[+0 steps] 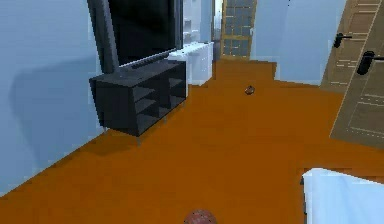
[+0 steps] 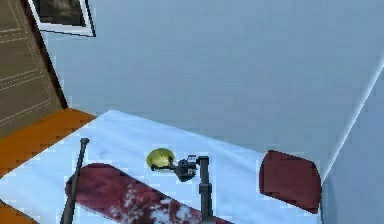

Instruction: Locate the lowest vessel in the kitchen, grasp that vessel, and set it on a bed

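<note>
Orange floor (image 1: 220, 140) and a television stand (image 1: 140, 98) lay ahead. The arm side view had the end effector (image 2: 178, 168) at a yellow-green vessel (image 2: 160, 158) on the bed (image 2: 125, 135). Whether it held the vessel could not be told.

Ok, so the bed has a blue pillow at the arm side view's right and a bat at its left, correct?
Not quite: the pillow is dark red, not blue, as the arm side view shows. It does lie on the bed at that view's right, with the bat at its left.

place: home bedroom | seen: bed (image 2: 122, 136) with pillow (image 2: 290, 178) — television (image 1: 146, 28) on dark stand (image 1: 138, 96)
</note>
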